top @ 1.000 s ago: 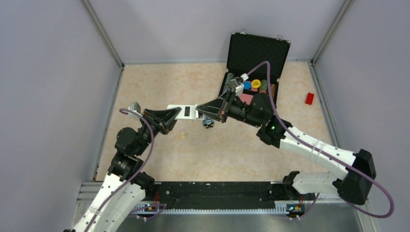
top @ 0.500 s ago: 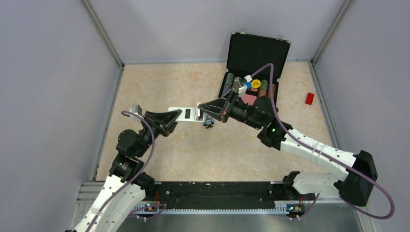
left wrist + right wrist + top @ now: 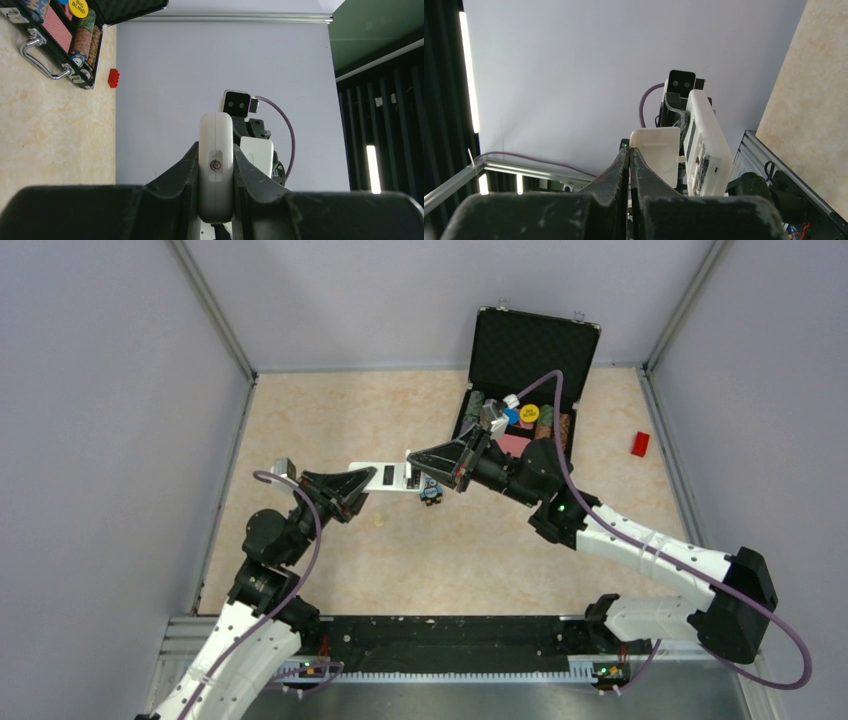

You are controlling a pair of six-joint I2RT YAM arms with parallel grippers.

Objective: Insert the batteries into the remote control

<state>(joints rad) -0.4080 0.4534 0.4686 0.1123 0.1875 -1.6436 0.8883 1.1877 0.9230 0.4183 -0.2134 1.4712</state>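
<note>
Clamping the one remote control (image 3: 384,474) by one end, the left hand (image 3: 358,482) holds it above the worktop (image 3: 320,420), white back up. The right hand (image 3: 413,457), fingers closed together, has its tip at the remote's other end. One blue toy (image 3: 430,492) lies beneath that hand.

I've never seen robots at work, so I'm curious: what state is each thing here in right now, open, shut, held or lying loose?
remote control: held off the table, dark bay facing up.
left gripper: shut on the remote control.
right gripper: shut, tips by the remote's other end.
black case: open, lid up.
red block: loose on the table.
blue toy: on the table.
</note>
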